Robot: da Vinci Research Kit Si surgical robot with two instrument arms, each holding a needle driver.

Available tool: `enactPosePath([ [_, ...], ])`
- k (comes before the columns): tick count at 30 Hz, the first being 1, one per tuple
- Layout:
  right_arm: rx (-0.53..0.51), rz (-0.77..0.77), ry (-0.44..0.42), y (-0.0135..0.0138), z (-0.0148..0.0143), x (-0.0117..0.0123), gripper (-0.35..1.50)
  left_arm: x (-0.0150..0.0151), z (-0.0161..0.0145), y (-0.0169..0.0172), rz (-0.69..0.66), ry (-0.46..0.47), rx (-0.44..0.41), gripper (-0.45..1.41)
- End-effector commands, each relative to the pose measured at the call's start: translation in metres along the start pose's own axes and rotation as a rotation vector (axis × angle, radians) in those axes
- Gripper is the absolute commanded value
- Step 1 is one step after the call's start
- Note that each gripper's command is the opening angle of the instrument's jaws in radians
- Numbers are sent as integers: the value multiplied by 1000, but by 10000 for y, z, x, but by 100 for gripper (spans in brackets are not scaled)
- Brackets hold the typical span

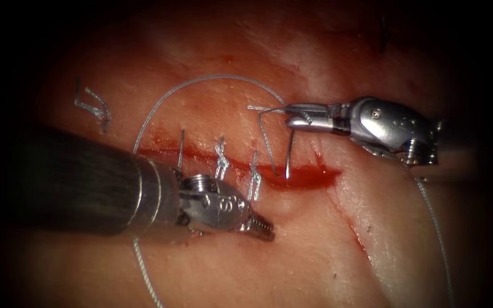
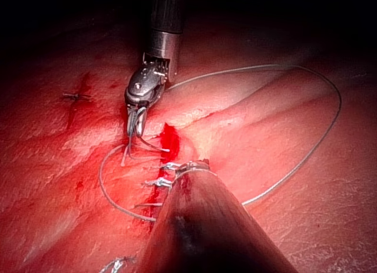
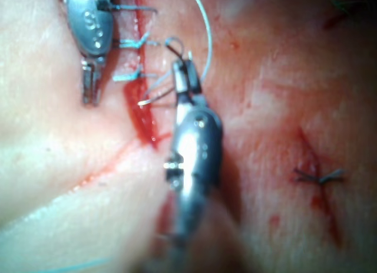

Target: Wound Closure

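Two hands: we see the right hand [image 1: 292,114] clamped on the needle [image 1: 288,154], tip down at the cut [image 1: 309,174]; left hand [image 1: 261,227] closed, empty, nearer us.

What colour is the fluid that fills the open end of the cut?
Red: the fluid pools in the cut, clearest in the endoscope view.

tissue [image 1: 315,251] was pale pink, cut [image 1: 292,174] filled with bright red fluid [image 1: 309,178]. thread [image 1: 201,82] pale grey-white, needle [image 1: 288,154] silver below right tool [image 1: 289,114] jaws. left tool [image 1: 261,227] silver, shaft [image 1: 75,182] dark grey.
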Motion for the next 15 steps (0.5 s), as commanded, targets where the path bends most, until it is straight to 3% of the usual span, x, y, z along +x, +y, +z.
enactPosePath([
  [1,7,9,6,0,9,-7,-35,0,9,-2,1,1,0,-21],
  [15,65,116,11,-10,13,-10,-35,-2,8,-4,4,0,-2,-21],
])
